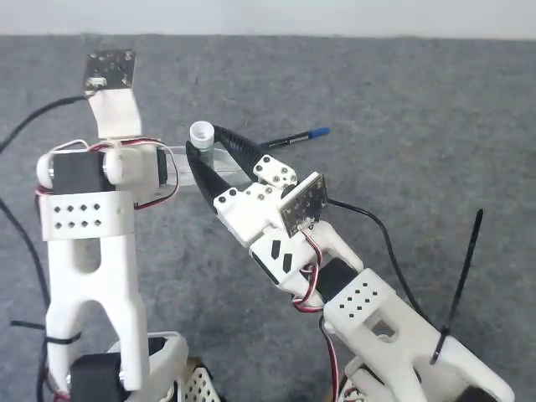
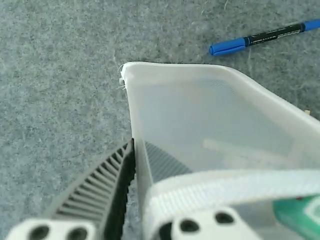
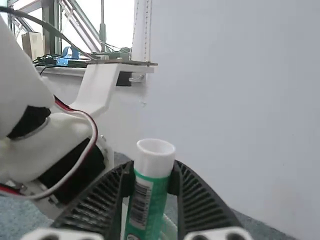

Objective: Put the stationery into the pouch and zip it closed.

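A translucent white pouch [image 2: 200, 115] stands open on the grey carpet, and my left gripper [image 2: 137, 145] is shut on its side wall. From above, the left gripper [image 1: 178, 166] sits by the pouch [image 1: 228, 165]. My right gripper [image 3: 150, 172] is shut on a green glue stick [image 3: 145, 195] with a white cap, held upright. In the high view this gripper [image 1: 205, 141] holds the glue stick [image 1: 201, 131] over the pouch mouth. A green tip of the glue stick [image 2: 300, 212] shows inside the pouch. A blue pen [image 1: 293, 139] [image 2: 260, 37] lies on the carpet just beyond the pouch.
Grey carpet [image 1: 419, 109] spreads open to the right and far side. A black cable [image 1: 385, 243] trails from the right arm, and a black cable tie [image 1: 461, 285] sticks up near its base. A white wall [image 3: 240, 100] rises behind the table.
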{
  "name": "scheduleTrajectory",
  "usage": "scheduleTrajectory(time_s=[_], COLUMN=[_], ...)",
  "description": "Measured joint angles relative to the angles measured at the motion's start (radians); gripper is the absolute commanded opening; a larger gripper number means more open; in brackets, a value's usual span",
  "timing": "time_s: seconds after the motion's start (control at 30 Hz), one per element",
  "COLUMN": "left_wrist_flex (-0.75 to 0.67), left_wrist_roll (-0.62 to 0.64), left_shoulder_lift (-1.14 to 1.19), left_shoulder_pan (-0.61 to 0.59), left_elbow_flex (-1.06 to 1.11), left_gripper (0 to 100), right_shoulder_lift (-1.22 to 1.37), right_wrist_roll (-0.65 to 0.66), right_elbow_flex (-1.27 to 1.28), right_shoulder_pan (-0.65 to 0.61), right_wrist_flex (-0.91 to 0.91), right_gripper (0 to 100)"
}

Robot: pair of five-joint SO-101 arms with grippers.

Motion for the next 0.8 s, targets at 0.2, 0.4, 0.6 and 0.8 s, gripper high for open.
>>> scheduleTrajectory(time_s=[0.2, 0.4, 0.6, 0.8], left_wrist_flex=[0.0, 0.0, 0.0, 0.0], left_wrist_roll=[0.0, 0.0, 0.0, 0.0], left_shoulder_lift=[0.0, 0.0, -0.002, -0.002], left_shoulder_pan=[0.0, 0.002, -0.006, -0.006], left_elbow_flex=[0.0, 0.011, 0.02, 0.02], left_gripper=[1, 1, 1, 1], right_shoulder_lift=[0.0, 0.0, 0.0, 0.0], right_wrist_roll=[0.0, 0.118, 0.184, 0.184], right_elbow_flex=[-0.002, 0.023, 0.048, 0.048], right_shoulder_pan=[0.0, -0.002, -0.034, -0.038], right_wrist_flex=[0.061, 0.075, 0.075, 0.083], right_gripper=[0.6, 1.0, 1.2, 13.9])
